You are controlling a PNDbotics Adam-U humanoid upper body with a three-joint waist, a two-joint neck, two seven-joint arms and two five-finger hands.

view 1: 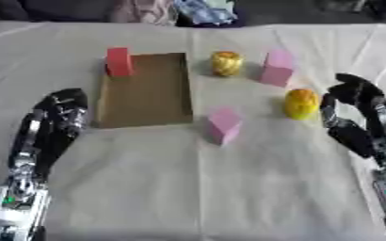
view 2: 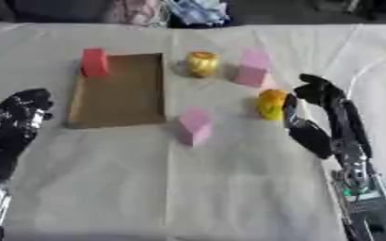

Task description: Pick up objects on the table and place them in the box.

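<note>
Five objects around flat brown box [view 1: 147,94]: red block [view 1: 119,61] at its far-left corner, gold ball [view 1: 227,63], two pink blocks [view 1: 277,68] [view 1: 223,124], yellow object [view 1: 301,103] just beside spread-fingered right hand [view 2: 311,117]. Left hand [view 1: 60,117] relaxed, holding nothing.

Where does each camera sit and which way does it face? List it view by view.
Left eye view: in the head, looking down at the table; brown box centre-left, left hand and right hand at the sides.
Right eye view: same head, same downward aim, scene shifted leftward.
Shared: box, red block, nearer pink block, yellow object beside the right hand.
</note>
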